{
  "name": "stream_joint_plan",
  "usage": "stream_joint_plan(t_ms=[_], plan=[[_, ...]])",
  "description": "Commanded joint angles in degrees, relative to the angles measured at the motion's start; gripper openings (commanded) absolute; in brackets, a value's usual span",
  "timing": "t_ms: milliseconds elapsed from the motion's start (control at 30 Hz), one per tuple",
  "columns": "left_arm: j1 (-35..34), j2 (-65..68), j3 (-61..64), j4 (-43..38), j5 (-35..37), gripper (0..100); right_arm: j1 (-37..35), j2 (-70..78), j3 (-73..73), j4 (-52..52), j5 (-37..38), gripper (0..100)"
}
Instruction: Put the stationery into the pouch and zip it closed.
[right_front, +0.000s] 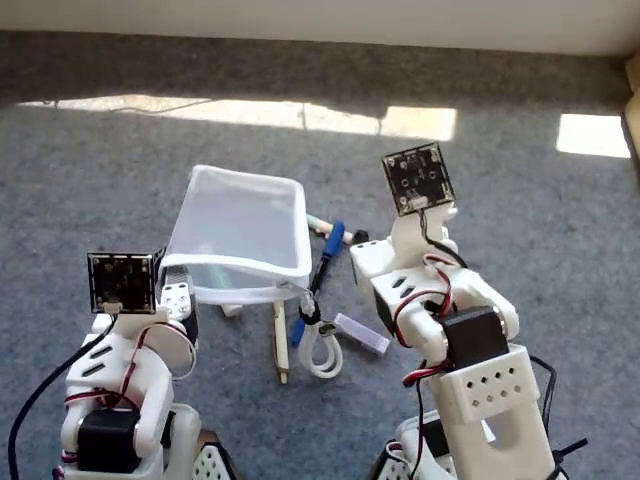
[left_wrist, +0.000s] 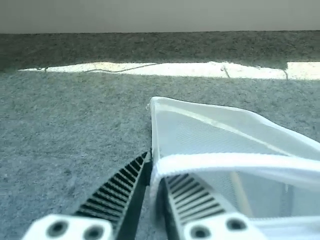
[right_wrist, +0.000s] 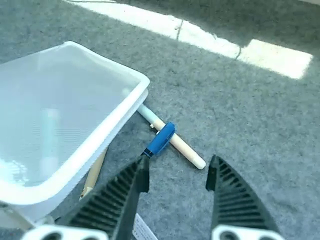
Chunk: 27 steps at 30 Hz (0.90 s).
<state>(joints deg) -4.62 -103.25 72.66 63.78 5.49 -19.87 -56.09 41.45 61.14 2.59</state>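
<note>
The pouch (right_front: 240, 235) is gripped at its rim by the closed left fingers (left_wrist: 120, 187). The right fingers (right_wrist: 230, 195) are spread above the blue pen (right_wrist: 159, 140) beside it; the barrel should be centred between them before closing.

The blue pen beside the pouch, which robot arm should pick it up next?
Right, most likely. The right gripper hangs open well above the blue pen, with nothing in between. The left gripper is shut on the rim of the pouch, so it is busy.
</note>
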Motion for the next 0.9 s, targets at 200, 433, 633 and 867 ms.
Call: stream_joint_plan(t_ms=[200, 433, 633, 867], plan=[[-0.5, 5.0, -8.7, 0.9, -0.3, 1, 2.2, -1.2, -0.1, -3.7, -0.2, 18.1], [-1.7, 23.4, -21.1, 2.5, -0.2, 1, 2.2, -1.2, 0.0, -3.7, -0.5, 18.1], [-5.6, 34.2, -34.2, 8.4, -0.1, 1, 2.2, -1.2, 0.0, -3.7, -0.5, 18.1], [-10.7, 43.0, -40.7, 13.3, 1.9, 1, 2.2, 4.9, -0.6, -3.7, -0.6, 18.1]])
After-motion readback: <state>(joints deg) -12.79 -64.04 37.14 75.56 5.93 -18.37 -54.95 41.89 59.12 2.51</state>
